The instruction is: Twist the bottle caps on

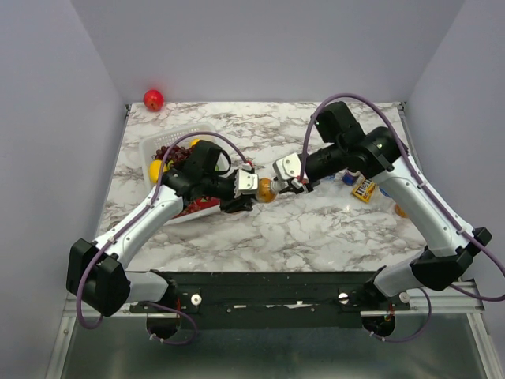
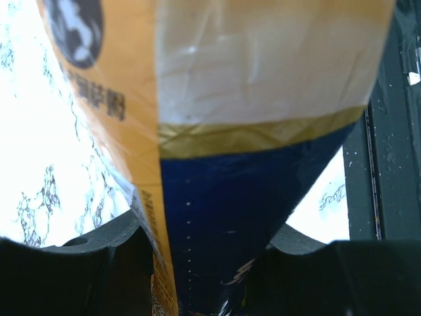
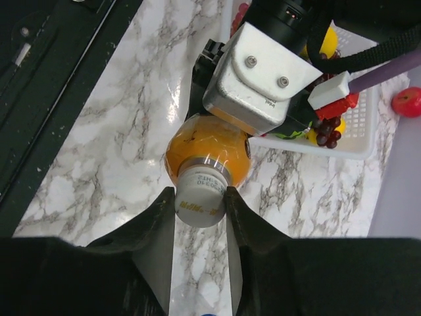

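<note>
An orange drink bottle [image 1: 266, 190] is held on its side above the marble table [image 1: 316, 229], between the two arms, so that its body is steadied from one end while its neck is presented to the other arm. This arrangement is judged to let the cap be turned against a fixed bottle rather than one free to spin on the table.

The left claw [image 1: 251, 188] is clamped on the bottle's body; in the left wrist view the label fills the frame between the dark fingers. The right claw [image 3: 200, 207] is closed on the white cap [image 3: 197, 187], which is seated at the bottle's mouth, with a finger pressed to each side of it. Whether the cap is already threaded or only resting on the neck cannot be told.

More bottles [image 1: 364, 189] are seen on the table beyond the right arm, partly hidden by it. A white basket [image 1: 147, 147] of fruit is set behind the left arm.
</note>
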`<action>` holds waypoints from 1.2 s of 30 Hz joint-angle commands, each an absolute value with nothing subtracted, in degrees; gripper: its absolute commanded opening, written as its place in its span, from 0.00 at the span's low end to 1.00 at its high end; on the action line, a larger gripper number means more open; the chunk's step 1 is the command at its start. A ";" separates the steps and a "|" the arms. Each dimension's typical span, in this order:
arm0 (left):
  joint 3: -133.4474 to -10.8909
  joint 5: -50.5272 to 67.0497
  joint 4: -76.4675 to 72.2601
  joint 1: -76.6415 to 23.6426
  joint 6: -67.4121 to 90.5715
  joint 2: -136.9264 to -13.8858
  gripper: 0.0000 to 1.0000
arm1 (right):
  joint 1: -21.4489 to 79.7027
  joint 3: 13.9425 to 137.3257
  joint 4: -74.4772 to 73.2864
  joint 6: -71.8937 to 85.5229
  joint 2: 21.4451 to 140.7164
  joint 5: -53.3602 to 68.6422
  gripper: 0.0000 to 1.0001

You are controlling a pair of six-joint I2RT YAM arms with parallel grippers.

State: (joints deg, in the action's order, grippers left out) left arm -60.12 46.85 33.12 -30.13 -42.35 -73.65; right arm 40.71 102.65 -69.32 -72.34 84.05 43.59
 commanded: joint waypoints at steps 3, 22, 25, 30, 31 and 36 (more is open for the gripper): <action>-58.72 36.15 24.54 -31.81 -36.84 -70.50 0.00 | 41.48 103.96 -57.66 -47.18 87.35 37.02 0.22; -49.13 17.29 16.85 -38.15 -34.99 -61.61 0.00 | 26.82 119.35 -54.23 -17.19 95.81 52.46 0.67; -49.74 28.16 20.29 -36.57 -32.97 -61.26 0.00 | 26.63 111.13 -53.09 -33.97 87.66 57.10 0.69; -51.06 38.76 20.57 -35.68 -29.19 -61.34 0.00 | 28.38 91.95 -46.67 -48.24 75.33 59.42 0.81; -51.24 39.19 20.22 -35.68 -28.83 -61.61 0.00 | 29.61 90.89 -47.63 -51.38 74.80 59.24 0.81; -52.29 39.99 20.04 -35.68 -30.67 -62.58 0.00 | 31.46 89.83 -47.47 -50.90 75.23 58.80 0.79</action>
State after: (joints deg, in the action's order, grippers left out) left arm -49.71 34.28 19.66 -35.79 -31.11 -62.04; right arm 30.87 92.14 -50.17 -46.33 73.63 57.21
